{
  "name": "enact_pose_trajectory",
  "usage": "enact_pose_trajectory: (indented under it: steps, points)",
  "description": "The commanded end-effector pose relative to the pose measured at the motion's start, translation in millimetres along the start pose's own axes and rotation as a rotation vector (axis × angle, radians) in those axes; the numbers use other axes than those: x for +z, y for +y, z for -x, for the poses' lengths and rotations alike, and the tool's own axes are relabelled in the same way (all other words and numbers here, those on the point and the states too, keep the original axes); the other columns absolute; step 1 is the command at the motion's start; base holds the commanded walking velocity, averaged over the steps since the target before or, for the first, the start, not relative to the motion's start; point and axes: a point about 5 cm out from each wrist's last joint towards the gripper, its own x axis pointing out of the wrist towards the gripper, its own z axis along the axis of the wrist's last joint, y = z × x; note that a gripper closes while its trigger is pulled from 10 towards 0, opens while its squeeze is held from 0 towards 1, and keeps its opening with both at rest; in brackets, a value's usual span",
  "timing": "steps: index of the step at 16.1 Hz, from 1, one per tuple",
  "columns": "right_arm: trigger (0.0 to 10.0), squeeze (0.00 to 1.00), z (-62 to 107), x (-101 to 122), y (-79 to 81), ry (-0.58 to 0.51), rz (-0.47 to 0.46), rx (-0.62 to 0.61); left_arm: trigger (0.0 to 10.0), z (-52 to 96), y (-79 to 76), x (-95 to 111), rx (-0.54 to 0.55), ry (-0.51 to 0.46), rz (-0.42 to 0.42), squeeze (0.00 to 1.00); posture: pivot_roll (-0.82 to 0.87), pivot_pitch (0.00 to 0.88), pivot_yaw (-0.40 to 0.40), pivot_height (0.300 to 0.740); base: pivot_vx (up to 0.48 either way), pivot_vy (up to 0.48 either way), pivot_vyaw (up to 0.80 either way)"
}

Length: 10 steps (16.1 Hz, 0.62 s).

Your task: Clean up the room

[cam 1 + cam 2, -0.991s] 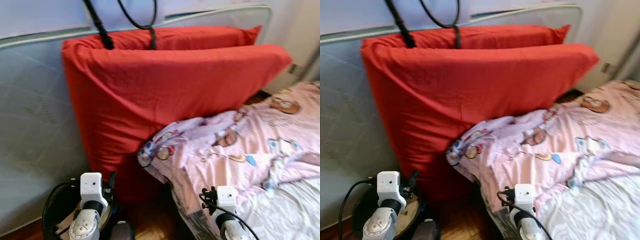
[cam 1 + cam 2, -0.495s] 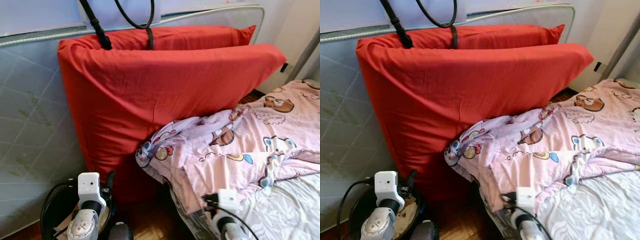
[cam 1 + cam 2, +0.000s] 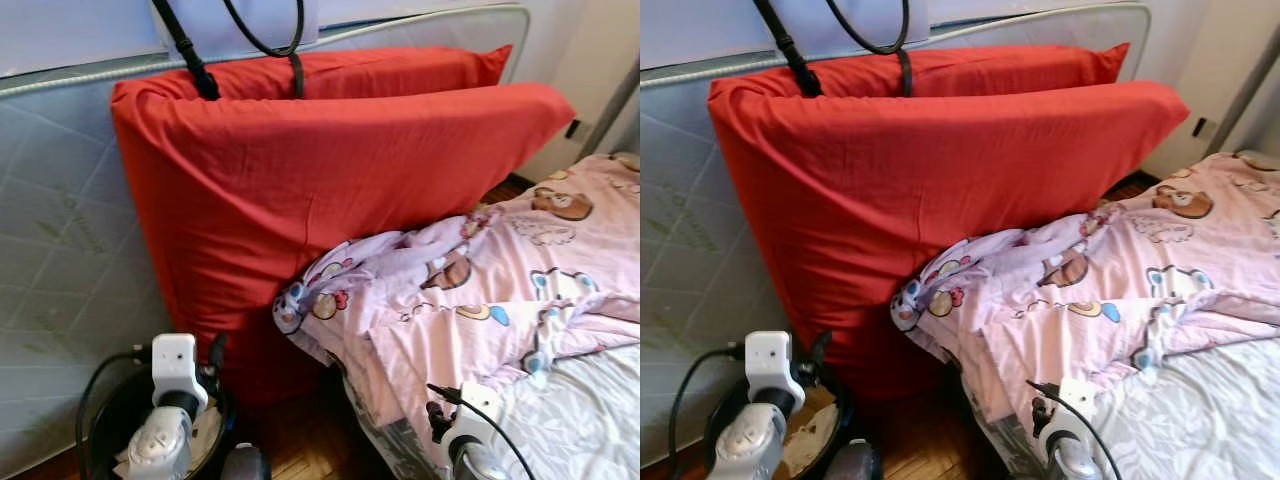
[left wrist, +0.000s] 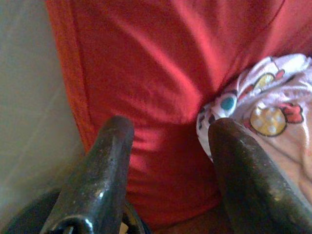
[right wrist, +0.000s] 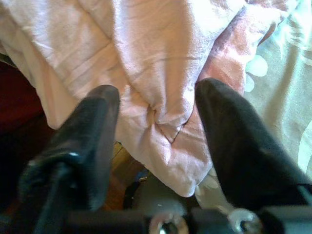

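At the bed's (image 3: 590, 430) left edge, my right gripper (image 5: 156, 124) hangs with its fingers (image 5: 90, 131) spread wide apart, empty, just above the hem of the pink quilt (image 3: 480, 290), where the cartoon-printed cloth bunches into folds and droops over the side of the bed toward the wood floor (image 3: 300, 455). Grey leaf-patterned sheet (image 5: 287, 97) lies bare beside the quilt's edge, toward the near end of the bed. My right wrist (image 3: 470, 420) rises low at the bed's near left corner, a black cable looping off it.

My left gripper (image 4: 168, 161) is also parted and holds nothing; between its fingers (image 4: 105, 161) I see the lower part of the red cushion (image 3: 330, 190) and the rumpled corner of the quilt, printed with a spotted mushroom, pressing against the red cloth. My left wrist (image 3: 170, 400) stands over a black bin (image 3: 100, 430) on the floor, just beside the cushion's bottom corner.

Two big red cushions stand on edge, one behind the other, leaning on a pale quilted mattress (image 3: 60, 270) that is propped upright against the wall. Black straps (image 3: 195, 60) hang down over the top of the rear cushion. The quilt's heaped end touches the front cushion's lower face, and the rest spreads across the bed toward its far right corner, teddy-bear prints facing up
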Motion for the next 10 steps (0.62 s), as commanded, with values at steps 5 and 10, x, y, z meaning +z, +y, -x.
enact_pose_trajectory:
  steps: [5, 10]
  points:
    - [10.0, 0.81, 1.4, 0, -24.9, 0.012, -0.043, -0.125, 10.0, 10.1, 4.8, 11, -0.040, 0.003, -0.017, 0.00, 0.12, 0.117, 0.027, 0.641, 0.000, 0.000, 0.00]
    - [10.0, 0.00, 4.6, -10, -25.6, 0.013, -0.146, -0.102, 10.0, 31.6, 8.6, 24, -0.045, 0.013, -0.026, 0.00, 0.15, 0.216, 0.051, 0.641, 0.000, 0.000, 0.00]
